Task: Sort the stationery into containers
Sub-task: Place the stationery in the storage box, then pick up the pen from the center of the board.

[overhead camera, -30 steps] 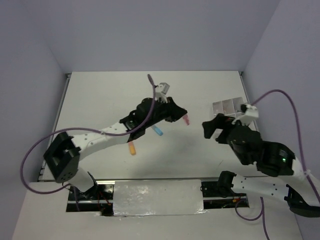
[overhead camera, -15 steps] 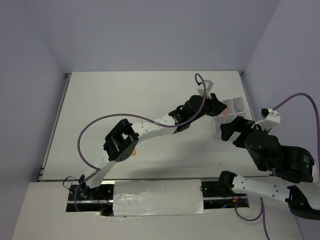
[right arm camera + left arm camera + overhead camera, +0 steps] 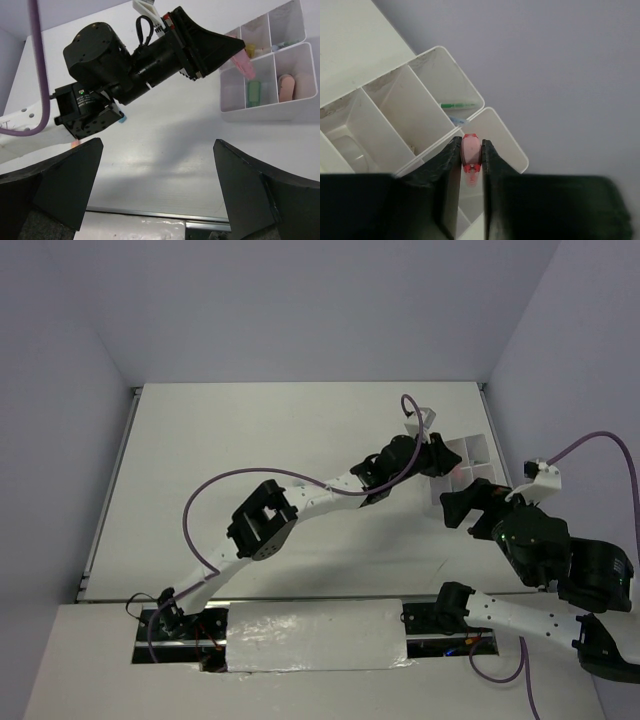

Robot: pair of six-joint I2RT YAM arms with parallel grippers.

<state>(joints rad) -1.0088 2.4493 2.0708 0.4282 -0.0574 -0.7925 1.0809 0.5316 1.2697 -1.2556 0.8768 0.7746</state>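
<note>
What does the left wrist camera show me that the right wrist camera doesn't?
Left wrist only: the left gripper seen from behind, both fingers pinching the pink marker. Right wrist only: a green block and a pinkish-tan object lying in compartments, the left arm from outside, and the right gripper open. Both: the pink marker held above the white tray.

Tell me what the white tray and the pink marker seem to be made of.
White tray: likely thin plastic, slightly translucent; light seems to show through its smooth moulded walls. Pink marker: probably glossy plastic; a soft highlight lies on its rounded end.
</note>
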